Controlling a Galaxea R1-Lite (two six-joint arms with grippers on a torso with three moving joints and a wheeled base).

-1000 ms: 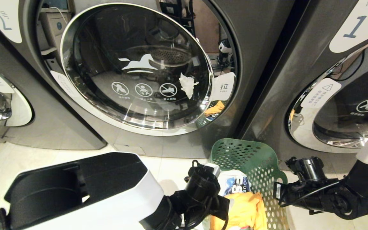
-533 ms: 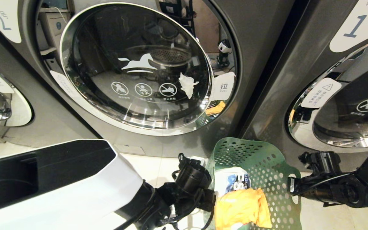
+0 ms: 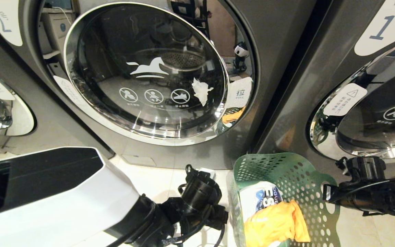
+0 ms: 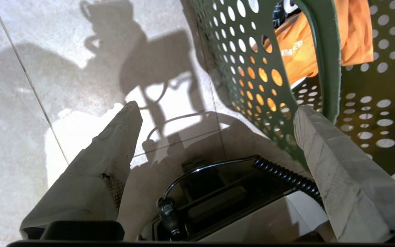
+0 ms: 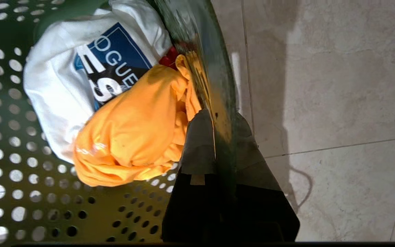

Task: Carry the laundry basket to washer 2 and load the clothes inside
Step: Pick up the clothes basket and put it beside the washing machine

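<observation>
Right gripper (image 5: 214, 120) is clamped on the green basket (image 3: 286, 171) rim beside orange cloth (image 5: 132, 137). Left gripper (image 4: 214, 113) gapes wide just outside the basket wall.

A laundry room, self-service by the look of it: dark grey front-load washers stand side by side, washer 2 (image 3: 142, 72) and its neighbour numbered 1 (image 3: 365, 85), each with a chrome-rimmed glass door, warning pictograms and pull labels. A pale tiled floor (image 3: 156, 178) holds the laundry basket (image 3: 286, 178) with clothes.
</observation>
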